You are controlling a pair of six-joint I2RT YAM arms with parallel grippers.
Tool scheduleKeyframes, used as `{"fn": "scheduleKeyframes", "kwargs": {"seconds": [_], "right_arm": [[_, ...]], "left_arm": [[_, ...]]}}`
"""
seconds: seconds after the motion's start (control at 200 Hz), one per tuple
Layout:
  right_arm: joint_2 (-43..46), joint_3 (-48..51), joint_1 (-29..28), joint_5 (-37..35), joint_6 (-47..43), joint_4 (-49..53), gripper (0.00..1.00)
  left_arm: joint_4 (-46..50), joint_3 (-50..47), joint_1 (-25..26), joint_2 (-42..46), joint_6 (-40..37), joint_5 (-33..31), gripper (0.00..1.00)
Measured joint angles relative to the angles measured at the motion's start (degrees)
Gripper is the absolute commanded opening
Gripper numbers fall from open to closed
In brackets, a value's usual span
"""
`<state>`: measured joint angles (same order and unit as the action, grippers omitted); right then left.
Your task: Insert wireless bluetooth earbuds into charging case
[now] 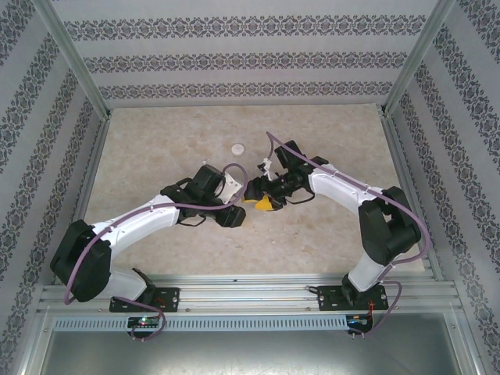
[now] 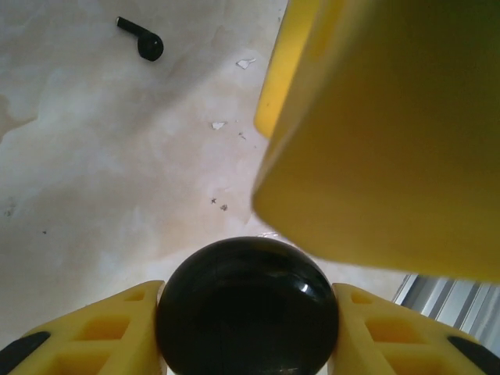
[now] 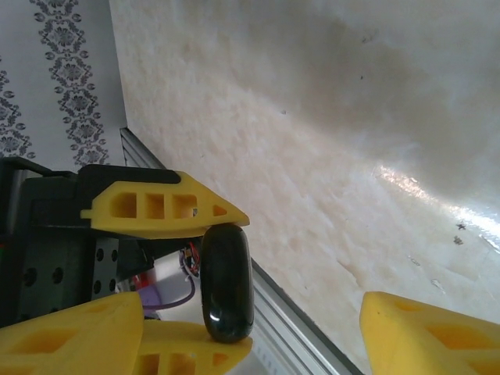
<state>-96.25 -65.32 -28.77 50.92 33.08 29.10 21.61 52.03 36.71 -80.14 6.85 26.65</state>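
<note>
My left gripper (image 2: 246,316) is shut on a glossy black round charging case (image 2: 247,306), its lid closed, held above the table. In the right wrist view the case (image 3: 226,283) stands edge-on between the left gripper's two yellow fingers (image 3: 160,208). My right gripper (image 3: 250,340) is open, with its fingers on either side of the case and not touching it. One of its fingers (image 2: 383,133) looms at the upper right of the left wrist view. A black stemmed earbud (image 2: 141,39) lies on the table beyond. From above, both grippers meet mid-table (image 1: 262,199).
A small white round puck (image 1: 237,146) lies on the beige table (image 1: 156,148) behind the grippers. Metal frame rails (image 1: 250,293) run along the near edge, and patterned walls close in the sides and back.
</note>
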Motion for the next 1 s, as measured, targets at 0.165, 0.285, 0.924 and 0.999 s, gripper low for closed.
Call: {"fn": "scheduleKeyframes", "kwargs": {"seconds": [0.165,0.285,0.924,0.999], "right_arm": [[-0.5,0.0,-0.3,2.3,0.0,-0.2,0.7],[-0.6,0.0,-0.7,3.5,0.0,-0.2,0.67],[-1.6,-0.1,-2.0,8.2,-1.0,-0.1,0.28],[-2.6,-0.3,-2.1,9.2,-1.7,0.3,0.24]], "left_arm": [[-1.1,0.0,0.0,0.0,0.0,0.4,0.38],[-1.7,0.0,0.0,0.3,0.0,0.7,0.38],[-3.1,0.0,0.1,1.2,0.0,2.3,0.42],[-2.8,-0.1,0.1,1.2,0.0,2.5,0.42]]}}
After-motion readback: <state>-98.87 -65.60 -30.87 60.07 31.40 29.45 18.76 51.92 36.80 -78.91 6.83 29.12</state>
